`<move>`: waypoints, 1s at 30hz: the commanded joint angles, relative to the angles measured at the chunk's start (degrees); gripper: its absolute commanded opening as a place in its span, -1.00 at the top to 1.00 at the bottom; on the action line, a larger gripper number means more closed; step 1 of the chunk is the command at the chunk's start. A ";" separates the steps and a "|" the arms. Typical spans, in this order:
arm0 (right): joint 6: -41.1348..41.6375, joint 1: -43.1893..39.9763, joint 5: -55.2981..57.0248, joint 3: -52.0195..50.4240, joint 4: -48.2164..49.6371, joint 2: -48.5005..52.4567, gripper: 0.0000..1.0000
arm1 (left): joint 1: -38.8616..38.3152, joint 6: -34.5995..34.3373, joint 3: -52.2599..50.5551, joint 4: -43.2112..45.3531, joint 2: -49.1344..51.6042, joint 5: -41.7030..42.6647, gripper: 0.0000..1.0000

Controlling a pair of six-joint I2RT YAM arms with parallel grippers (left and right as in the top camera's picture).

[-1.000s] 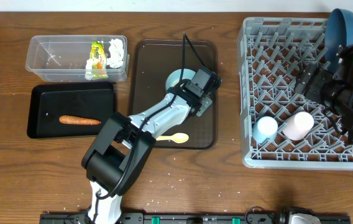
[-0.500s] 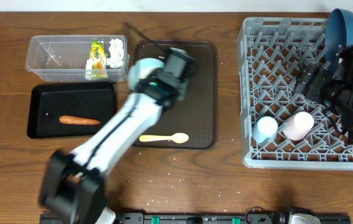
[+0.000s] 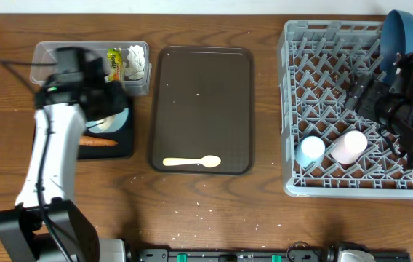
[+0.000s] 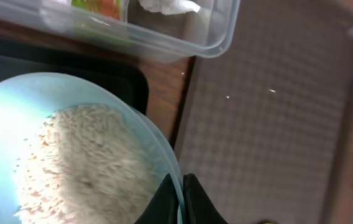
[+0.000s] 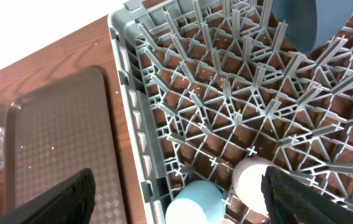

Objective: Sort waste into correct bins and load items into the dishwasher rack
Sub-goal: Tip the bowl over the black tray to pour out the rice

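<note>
Left fingers (image 4: 192, 199) are pinched shut on the rim of the light blue bowl (image 4: 71, 143). There's rice (image 4: 83, 168) inside, and the bowl sits over the black tray (image 3: 123, 151) at the desk's (image 3: 265, 211) 9 o'clock. The orange carrot (image 3: 103, 142) lies in that tray. The clear tub (image 4: 214, 37) at its 12 has the napkin (image 3: 135, 62) and packet (image 3: 114, 64).

Right fingers (image 3: 358, 94) are spread wide, gripping nothing, above the rack (image 3: 315, 73) at 3 o'clock. The rack holds the dark blue plate (image 3: 399, 36), pink cup (image 3: 350, 146) and blue cup (image 3: 311, 151). The spoon (image 3: 192, 161) lies at the brown tray's (image 3: 199, 87) 6 o'clock end.
</note>
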 commanded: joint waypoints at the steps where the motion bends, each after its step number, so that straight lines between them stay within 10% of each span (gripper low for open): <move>1: -1.05 -0.68 0.13 0.46 -0.09 -0.24 -0.68 | 5.90 9.03 -1.81 0.11 1.51 21.64 0.87; 16: -0.87 -0.57 0.13 0.46 -0.33 -0.24 -0.69 | 20.48 10.69 -2.56 -0.81 14.69 63.95 0.88; 30: -0.87 -0.57 0.13 0.46 -0.31 -0.24 -0.70 | 28.52 -5.99 -2.58 -1.40 15.10 64.72 0.88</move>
